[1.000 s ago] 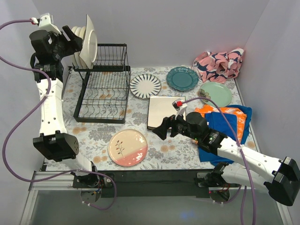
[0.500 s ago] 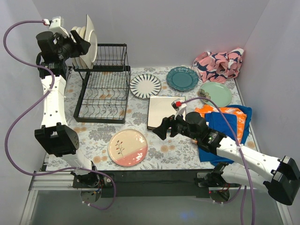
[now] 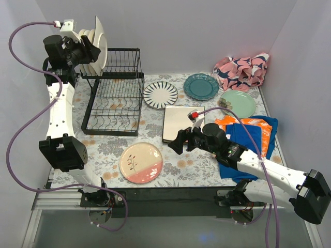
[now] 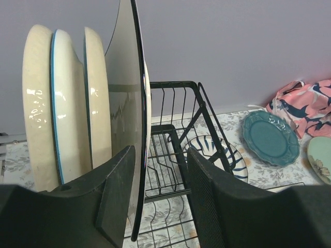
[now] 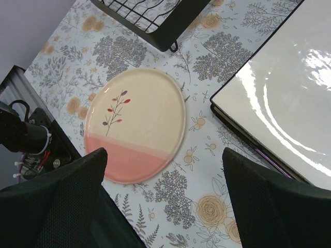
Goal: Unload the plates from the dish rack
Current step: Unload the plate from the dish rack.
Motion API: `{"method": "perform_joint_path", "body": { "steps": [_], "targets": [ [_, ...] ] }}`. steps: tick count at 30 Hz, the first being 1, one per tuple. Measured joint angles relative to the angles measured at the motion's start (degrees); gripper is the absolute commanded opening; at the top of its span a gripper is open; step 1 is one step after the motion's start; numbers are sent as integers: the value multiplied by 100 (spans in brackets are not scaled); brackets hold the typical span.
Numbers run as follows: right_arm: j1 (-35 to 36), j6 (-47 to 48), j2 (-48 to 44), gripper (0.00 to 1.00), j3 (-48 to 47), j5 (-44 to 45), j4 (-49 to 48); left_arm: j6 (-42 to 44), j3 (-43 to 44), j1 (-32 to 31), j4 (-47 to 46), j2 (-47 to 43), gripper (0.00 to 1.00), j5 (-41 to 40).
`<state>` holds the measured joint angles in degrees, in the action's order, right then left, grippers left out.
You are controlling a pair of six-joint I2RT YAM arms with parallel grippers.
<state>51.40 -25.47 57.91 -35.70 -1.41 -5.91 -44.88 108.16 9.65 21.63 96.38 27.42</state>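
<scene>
— Since a second ago my left gripper has swung in from the left to the plates standing at the far-left end of the dish rack. Its fingers have also drawn closer together.

— Are they gripping yet?

— No. The dark-rimmed plate stands on edge, its rim running down between my two fingers. My left finger is just beside it; I cannot tell whether they touch. A gap shows between the rim and the right finger, so the jaws stand apart around the plate, not clamped.

— What stands next to it?

— Three cream plates, upright, on its left; one has a blue rim.

— And your right gripper?

— Spread wide and holding nothing, low over the flowered table cover. It sits between the pink-and-cream plate on its near left and the square plate just behind it. The black-striped plate, teal plate and pale green plate lie flat farther back.
</scene>
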Motion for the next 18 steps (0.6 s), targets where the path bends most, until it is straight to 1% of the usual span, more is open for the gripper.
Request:
{"method": "perform_joint_path", "body": {
  "steps": [7,11,16,18],
  "targets": [
    [0,-2,0,96,81,2,-17,289,157,-179,24,339,39,-223],
    [0,-2,0,96,136,0,-17,511,162,-273,170,413,32,-509],
    [0,-2,2,96,144,-4,-20,723,184,-413,190,413,31,-835],
    [0,-2,9,96,144,-4,-22,778,184,-431,190,413,27,-907]
  ]
}}
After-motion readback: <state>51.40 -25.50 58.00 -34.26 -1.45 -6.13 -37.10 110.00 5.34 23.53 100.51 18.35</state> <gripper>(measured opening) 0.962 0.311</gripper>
